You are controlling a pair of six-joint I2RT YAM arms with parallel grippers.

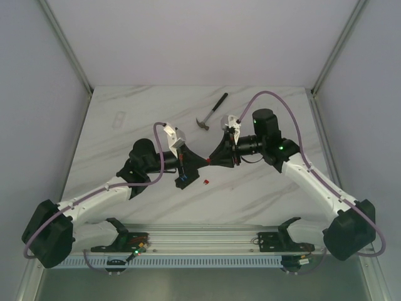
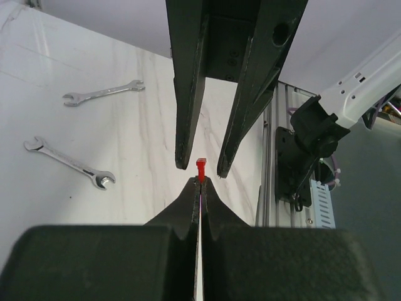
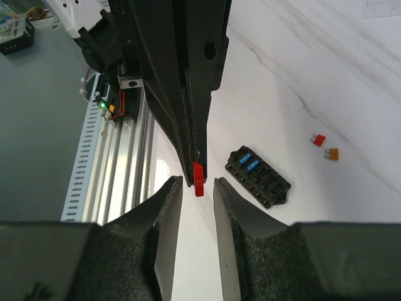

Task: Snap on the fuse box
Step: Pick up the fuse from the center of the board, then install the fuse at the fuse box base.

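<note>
Your right gripper (image 3: pixel 197 183) has its fingers apart. Your left gripper (image 2: pixel 200 183) is clamped on a red fuse (image 2: pixel 200 167) between them. The right wrist view alone shows you the fuse box (image 3: pixel 258 177) plainly, lying on the table (image 3: pixel 301 63) just beside.

A robot lab cell, by the look: bare grey walls (image 1: pixel 37 94), aluminium rail (image 1: pixel 200 241), marble-look table (image 1: pixel 269 119), loose wrenches (image 2: pixel 103 93).
</note>
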